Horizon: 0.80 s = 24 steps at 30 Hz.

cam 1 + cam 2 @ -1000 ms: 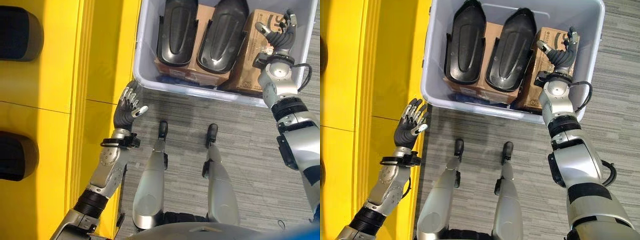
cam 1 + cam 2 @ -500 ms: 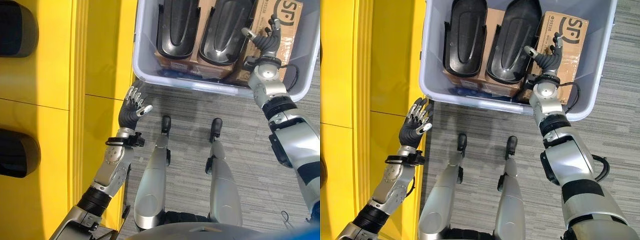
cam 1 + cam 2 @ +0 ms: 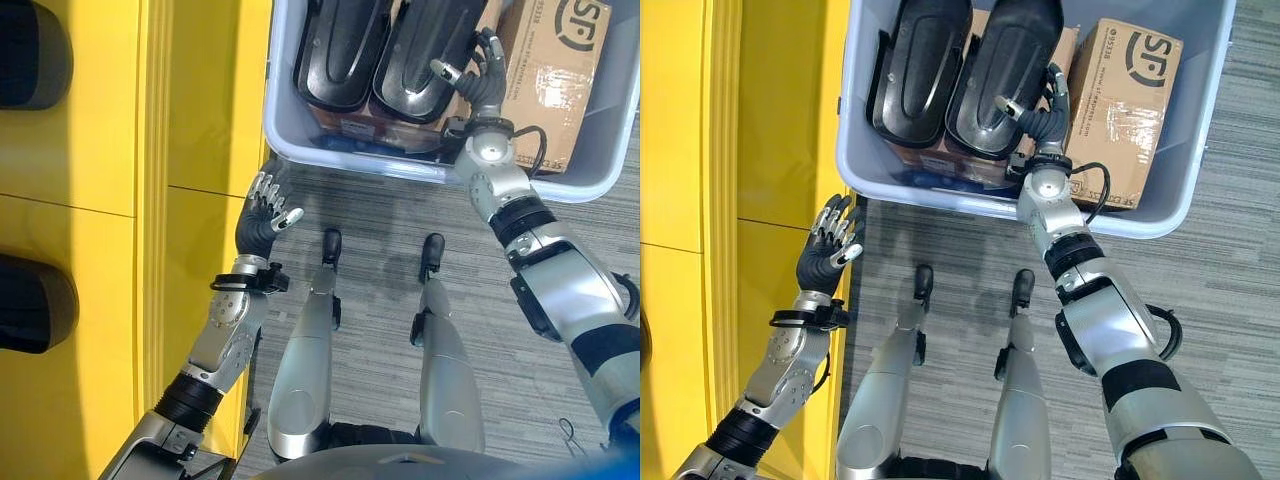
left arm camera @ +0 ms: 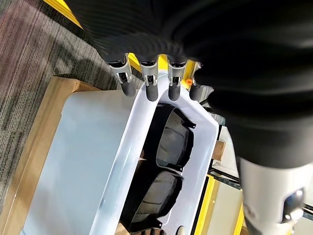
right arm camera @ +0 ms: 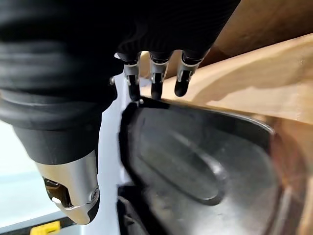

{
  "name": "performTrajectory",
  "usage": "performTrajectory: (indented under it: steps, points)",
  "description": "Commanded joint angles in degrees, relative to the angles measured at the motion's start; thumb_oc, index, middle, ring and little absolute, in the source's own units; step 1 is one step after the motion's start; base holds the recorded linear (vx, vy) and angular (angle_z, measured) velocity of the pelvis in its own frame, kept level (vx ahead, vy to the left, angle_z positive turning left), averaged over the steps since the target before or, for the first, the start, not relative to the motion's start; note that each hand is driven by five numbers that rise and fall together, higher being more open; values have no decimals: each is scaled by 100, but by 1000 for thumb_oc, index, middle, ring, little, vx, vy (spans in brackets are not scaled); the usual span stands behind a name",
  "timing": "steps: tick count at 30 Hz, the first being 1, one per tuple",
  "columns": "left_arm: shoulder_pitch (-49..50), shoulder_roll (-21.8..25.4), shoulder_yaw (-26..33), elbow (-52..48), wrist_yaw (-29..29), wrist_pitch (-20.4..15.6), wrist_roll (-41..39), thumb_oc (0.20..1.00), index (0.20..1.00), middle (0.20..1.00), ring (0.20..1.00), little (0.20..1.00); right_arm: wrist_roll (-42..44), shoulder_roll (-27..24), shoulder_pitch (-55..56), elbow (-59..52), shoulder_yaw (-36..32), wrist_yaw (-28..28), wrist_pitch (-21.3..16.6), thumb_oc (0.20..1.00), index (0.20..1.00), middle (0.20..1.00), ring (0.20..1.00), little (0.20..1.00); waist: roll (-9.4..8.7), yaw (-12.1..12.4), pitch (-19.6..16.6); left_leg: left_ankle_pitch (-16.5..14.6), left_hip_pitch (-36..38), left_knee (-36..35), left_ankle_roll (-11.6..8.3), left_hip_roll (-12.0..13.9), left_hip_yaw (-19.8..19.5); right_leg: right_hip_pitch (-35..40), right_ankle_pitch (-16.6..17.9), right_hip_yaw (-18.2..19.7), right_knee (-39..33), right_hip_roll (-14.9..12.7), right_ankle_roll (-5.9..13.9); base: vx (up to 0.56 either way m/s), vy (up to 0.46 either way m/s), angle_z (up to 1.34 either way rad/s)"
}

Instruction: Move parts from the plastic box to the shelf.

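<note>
We are holding our left hand (image 3: 262, 212) low by the yellow shelf (image 3: 120, 150), over the grey carpet floor (image 3: 400, 210), with its fingers straight and spread and nothing in them. In the left wrist view those fingers (image 4: 149, 85) are pointing toward the rim of the plastic box (image 4: 132, 147), apart from it.

Farther out, we are reaching our right hand (image 3: 1040, 115) over the near wall of the plastic box (image 3: 940, 190). Its fingers are loosely bent and spread, clamped on nothing, hovering at the near end of the right black part (image 3: 995, 70). In the right wrist view the fingertips (image 5: 156, 88) are sitting just above that part's edge (image 5: 195, 161); we cannot tell whether they are touching it.

The two black parts are lying side by side in the box, the left one (image 3: 915, 70) just beside the right one, both resting on brown cardboard (image 3: 350, 125). A cardboard carton (image 3: 1130, 110) is standing to the right of them inside the box, just beside our right hand.

On the shelf's far left, two dark rounded parts (image 3: 30, 55) are sitting well apart from the box.
</note>
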Motion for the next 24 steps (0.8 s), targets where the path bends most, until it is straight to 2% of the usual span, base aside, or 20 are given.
performTrajectory:
  steps: [1,6,13,19,24]
  points:
    - [110,165,64,-475,25,-332,118,1000,1000,1000,1000,1000,-155,-67,-23,-155,79,13,-180,1000,1000,1000,1000,1000,86,37,-135,-141,-260,86,-44,312,-138,241,-1032,39,958,-543,346,-17,12,8]
    - [99,188,-19,-499,31,-314,127,1000,1000,1000,1000,1000,47,-110,-107,445,-98,2,-158,1000,1000,1000,1000,1000,126,61,-135,-142,-275,69,-41,297,-144,241,-1020,12,931,-555,354,-10,2,4]
    - [38,170,-146,-474,17,-323,121,1000,1000,1000,1000,1000,283,-446,-297,995,-370,-85,-151,1000,1000,1000,1000,1000,204,121,-135,-123,-289,24,-45,294,-144,196,-1049,-30,945,-536,361,0,0,0]
    - [-15,216,-222,-417,20,-354,95,1000,1000,1000,1000,1000,209,-626,-603,1177,-217,-108,-94,1000,1000,1000,1000,1000,240,175,-135,-149,-342,21,-59,298,-187,188,-1100,-73,951,-517,375,5,-6,0]
    - [35,266,-131,-406,66,-374,97,1000,1000,1000,1000,1000,99,-651,-797,1073,-20,-123,-103,1000,1000,1000,1000,1000,188,198,-135,-143,-416,33,-65,296,-231,151,-1125,-121,978,-492,363,12,-11,3]
